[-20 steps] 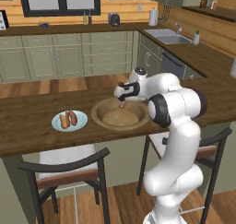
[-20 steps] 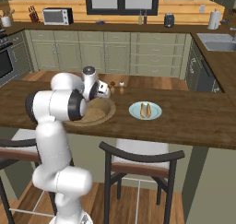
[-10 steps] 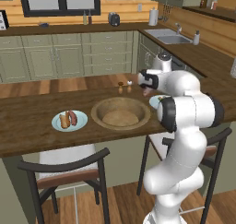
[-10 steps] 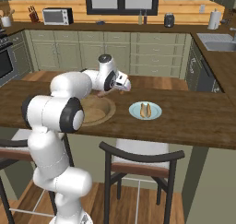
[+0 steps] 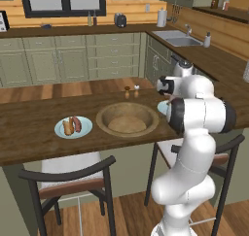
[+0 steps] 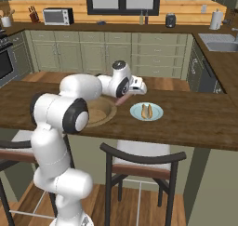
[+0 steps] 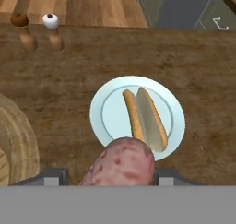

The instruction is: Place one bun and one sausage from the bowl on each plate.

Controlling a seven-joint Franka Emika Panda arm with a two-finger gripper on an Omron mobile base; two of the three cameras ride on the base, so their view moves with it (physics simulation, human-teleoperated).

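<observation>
To the left of the hand (image 5: 168, 103) in the left base view, the bowl (image 5: 127, 119) sits bare, and to its left one plate (image 5: 73, 127) carries bun and sausage. In the right base view, I hold a sausage (image 6: 122, 99) just short of the second plate (image 6: 146, 111). Ahead of my hand in the hand view, the clamped sausage hangs short of that plate's bun (image 7: 145, 117), not yet ready for release.

The dark wooden worktop (image 5: 29, 133) carries the wooden bowl (image 5: 127, 119), two pale-blue plates (image 5: 73, 127) (image 6: 146, 111) and two shakers (image 7: 27, 32).
</observation>
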